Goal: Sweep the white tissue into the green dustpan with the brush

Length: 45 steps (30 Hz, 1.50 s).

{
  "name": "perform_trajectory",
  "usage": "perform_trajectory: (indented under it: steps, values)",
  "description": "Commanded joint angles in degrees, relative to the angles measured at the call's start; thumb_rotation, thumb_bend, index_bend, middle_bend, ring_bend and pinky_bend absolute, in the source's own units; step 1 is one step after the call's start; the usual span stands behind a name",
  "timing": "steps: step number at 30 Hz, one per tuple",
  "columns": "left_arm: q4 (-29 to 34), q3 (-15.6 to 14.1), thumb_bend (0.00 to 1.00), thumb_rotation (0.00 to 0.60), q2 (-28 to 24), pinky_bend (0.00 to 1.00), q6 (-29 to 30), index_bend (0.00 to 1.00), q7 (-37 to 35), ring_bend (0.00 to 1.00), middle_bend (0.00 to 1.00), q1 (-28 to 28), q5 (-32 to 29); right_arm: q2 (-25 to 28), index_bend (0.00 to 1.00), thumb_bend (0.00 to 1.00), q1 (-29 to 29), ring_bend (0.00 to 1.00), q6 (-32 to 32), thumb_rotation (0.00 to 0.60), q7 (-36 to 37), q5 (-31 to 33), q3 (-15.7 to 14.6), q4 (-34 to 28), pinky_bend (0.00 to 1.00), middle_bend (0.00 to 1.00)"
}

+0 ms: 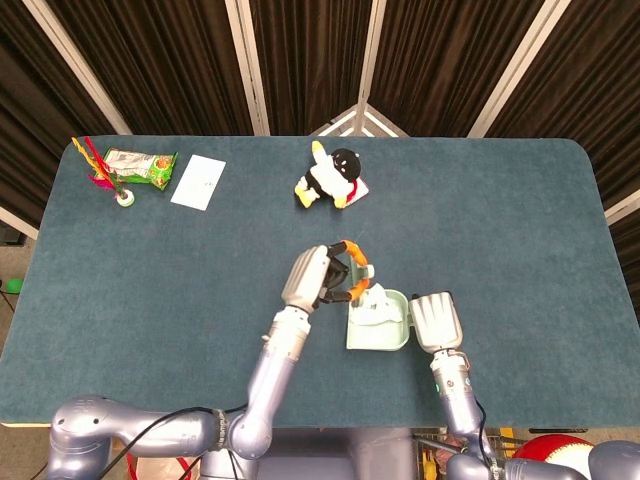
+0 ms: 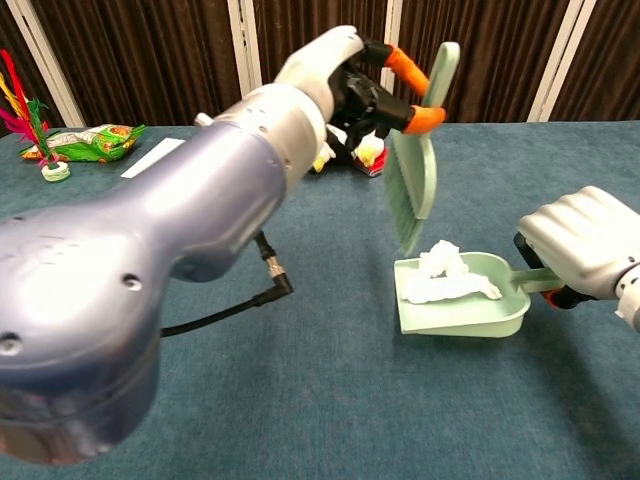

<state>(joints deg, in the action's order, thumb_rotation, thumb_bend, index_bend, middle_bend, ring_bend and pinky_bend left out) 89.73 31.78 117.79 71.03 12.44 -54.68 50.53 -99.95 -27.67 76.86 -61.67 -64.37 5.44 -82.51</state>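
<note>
Left hand (image 2: 335, 75) grips the brush (image 2: 415, 150) by its pale green handle, bristles hanging in the air just above the left rim of the green dustpan (image 2: 460, 315), not touching it. White tissue (image 2: 445, 280) lies crumpled inside the pan. Right hand (image 2: 580, 245), fingers curled closed, holds the pan's handle at the near right. Far side of the table (image 1: 150, 270): penguin plush (image 1: 332, 178); far left, snack packet (image 1: 140, 165), white card (image 1: 198, 182).

White tissue (image 2: 447, 277) crumpled inside green dustpan (image 2: 460, 320); brush (image 2: 417, 170) raised above, bristles down.
</note>
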Motion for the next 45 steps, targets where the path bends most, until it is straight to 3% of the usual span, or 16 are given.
perform_trajectory:
  steps: [1,10,18,27,39,45]
  values:
    - [1.3,-0.8,0.47,0.6,-1.4,0.82,-0.1,0.79,-0.4,0.85,1.0,1.4,0.0,0.0,0.78,0.55,0.1,0.86,0.2,0.6,0.5,-0.2,0.3,-0.1,0.74,0.87]
    - [4.6,-1.0,0.47,0.6,-5.4,0.82,1.0,0.79,-1.3,0.85,1.0,4.6,0.9,-0.4,0.78,0.55,0.3,0.86,1.8,0.6,3.1,-2.8,0.6,1.9,0.74,0.87]
    - [9.7,-1.0,0.47,0.6,-13.4,0.82,2.0,0.79,-1.3,0.85,1.0,9.1,1.8,-1.5,0.78,0.55,0.8,0.86,2.7,0.6,4.7,-3.7,1.0,3.4,0.74,0.87]
    - [12.5,-1.0,0.47,0.6,-20.5,0.82,1.9,0.79,-3.1,0.85,1.0,13.1,1.4,-3.8,0.78,0.55,1.7,0.86,3.3,0.6,7.8,-1.2,3.8,2.2,0.74,0.87]
    - [12.9,-1.8,0.47,0.6,-21.7,0.82,1.8,0.79,-4.4,0.85,1.0,13.2,1.6,-4.0,0.78,0.55,1.5,0.86,3.3,0.6,9.1,-0.7,5.4,1.8,0.74,0.87]
    - [12.2,-2.2,0.47,0.6,-21.1,0.82,2.0,0.79,-4.2,0.85,1.0,12.6,1.6,-4.3,0.78,0.55,2.4,0.86,2.8,0.6,12.7,4.2,9.0,-2.4,0.74,0.87]
